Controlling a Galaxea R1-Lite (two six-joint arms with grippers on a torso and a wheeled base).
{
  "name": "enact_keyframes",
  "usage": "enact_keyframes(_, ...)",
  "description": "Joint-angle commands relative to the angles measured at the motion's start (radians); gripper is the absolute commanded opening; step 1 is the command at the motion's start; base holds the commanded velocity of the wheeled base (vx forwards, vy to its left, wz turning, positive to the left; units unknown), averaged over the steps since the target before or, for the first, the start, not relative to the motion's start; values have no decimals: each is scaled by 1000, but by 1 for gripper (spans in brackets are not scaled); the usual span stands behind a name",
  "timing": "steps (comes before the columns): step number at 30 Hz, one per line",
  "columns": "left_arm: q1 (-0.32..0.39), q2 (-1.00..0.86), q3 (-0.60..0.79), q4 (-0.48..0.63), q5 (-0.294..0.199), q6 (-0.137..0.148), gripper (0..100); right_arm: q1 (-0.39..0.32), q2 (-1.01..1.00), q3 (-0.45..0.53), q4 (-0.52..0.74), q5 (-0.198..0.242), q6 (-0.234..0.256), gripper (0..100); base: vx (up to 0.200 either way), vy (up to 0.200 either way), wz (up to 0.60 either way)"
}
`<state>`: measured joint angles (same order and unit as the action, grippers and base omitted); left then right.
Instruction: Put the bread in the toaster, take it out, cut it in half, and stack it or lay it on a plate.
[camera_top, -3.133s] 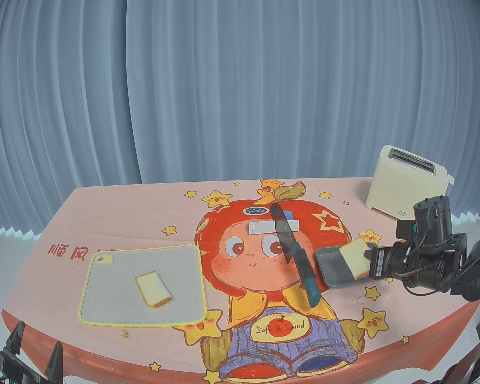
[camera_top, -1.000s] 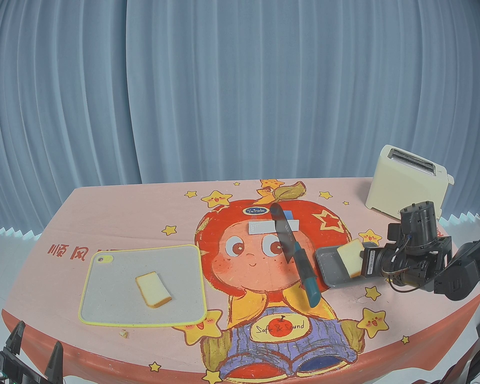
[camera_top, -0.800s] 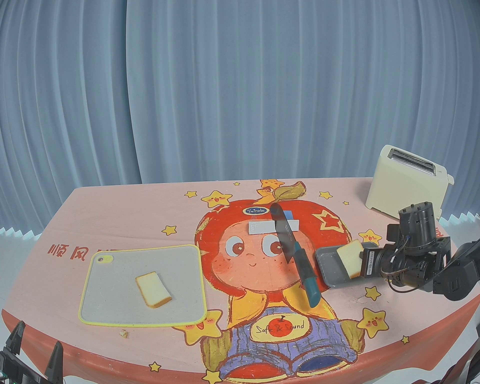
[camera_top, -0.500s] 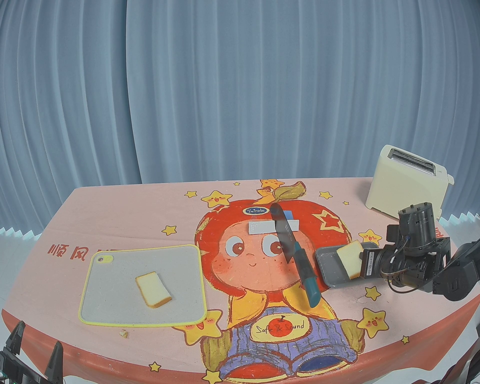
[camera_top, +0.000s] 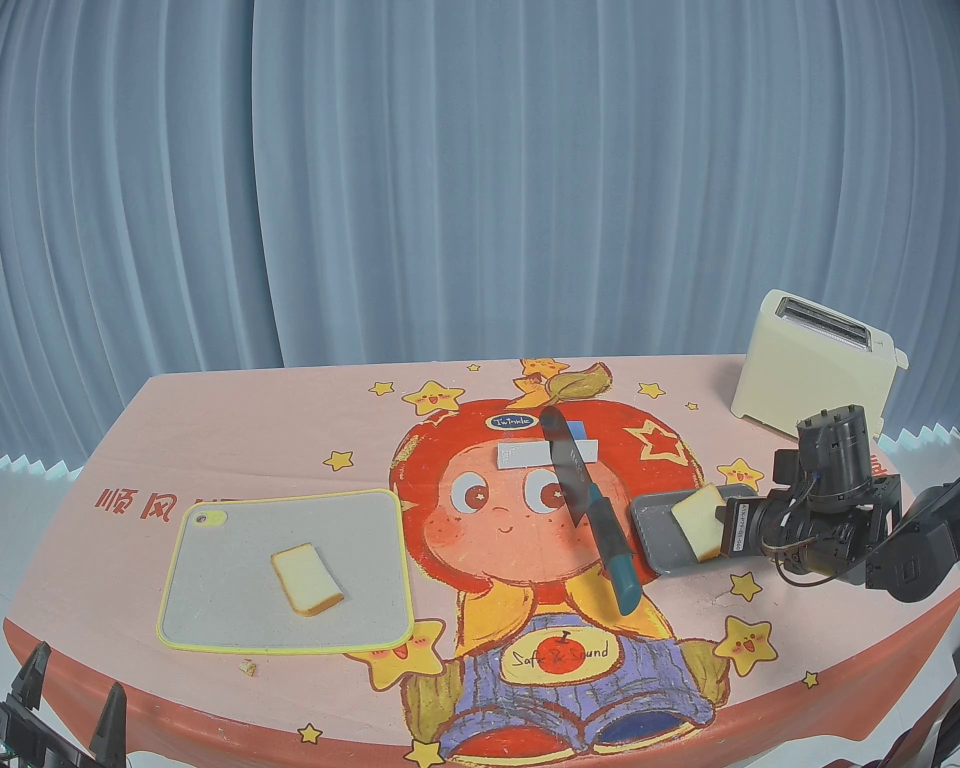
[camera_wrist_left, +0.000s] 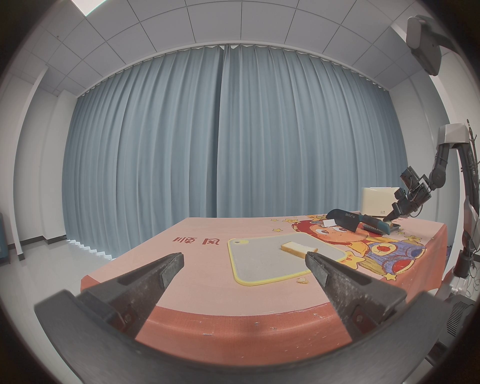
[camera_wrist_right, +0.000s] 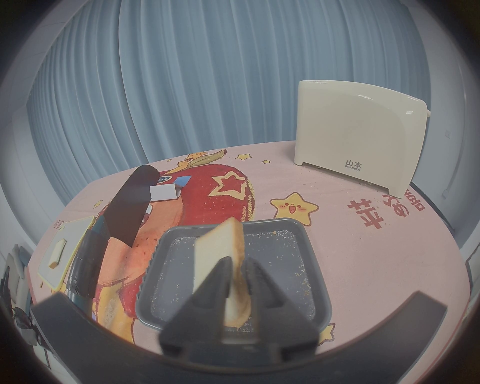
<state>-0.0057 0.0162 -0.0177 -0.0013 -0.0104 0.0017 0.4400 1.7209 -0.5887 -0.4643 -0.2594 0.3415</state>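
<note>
Releasing a bread half over the tray

1. My right gripper (camera_top: 722, 522): opening around bread half (camera_top: 698, 520), edge-up over grey tray (camera_top: 652, 535), 3 o'clock of the knife (camera_top: 590, 505). Lower edge hidden behind my fingers (camera_wrist_right: 215, 290); contact with the tray unclear.
2. Second half (camera_top: 306, 578): flat on cutting board (camera_top: 230, 560), 8 o'clock of the knife.
3. My left gripper (camera_wrist_left: 245, 272): jaws apart, holding nothing.

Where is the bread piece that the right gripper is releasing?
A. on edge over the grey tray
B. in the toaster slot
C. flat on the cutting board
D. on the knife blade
A: the right gripper is opening around the bread piece, which stands on edge over the grey tray; the second piece lies flat on the cutting board.
</note>
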Motion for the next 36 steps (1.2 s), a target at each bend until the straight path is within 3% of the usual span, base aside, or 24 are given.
enact_keyframes(1,0,-10,18,0,0,0,100,2,-4,1,-1,0,1,100,0,0,0)
enact_keyframes(36,0,-10,18,0,0,-2,100,11,-61,7,-1,-4,-2,100,0,0,0)
